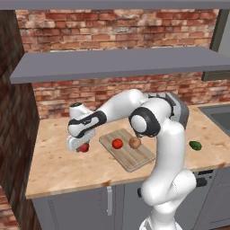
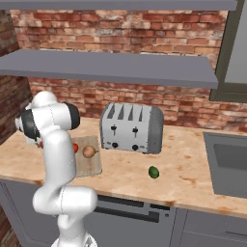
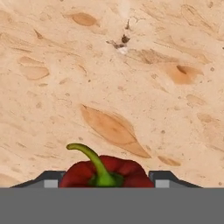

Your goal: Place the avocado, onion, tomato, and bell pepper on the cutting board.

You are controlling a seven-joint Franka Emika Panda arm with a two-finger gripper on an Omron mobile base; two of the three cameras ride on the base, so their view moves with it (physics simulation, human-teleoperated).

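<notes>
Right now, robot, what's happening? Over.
Gripper closing around bell pepper on counter. Tomato, onion on cutting board. Avocado waiting. Nothing blocking.

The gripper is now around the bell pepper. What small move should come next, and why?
Probably finish closing, then lift a little. In the hand view the bell pepper sits between the gripper fingertips, low over the counter. The cutting board already holds the tomato and the onion.

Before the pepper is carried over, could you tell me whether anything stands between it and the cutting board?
Nothing visible does. The pepper sits between the gripper's fingers, left of the board, with only bare counter between them. The tomato and onion occupy the board's middle, leaving its ends free.
</notes>
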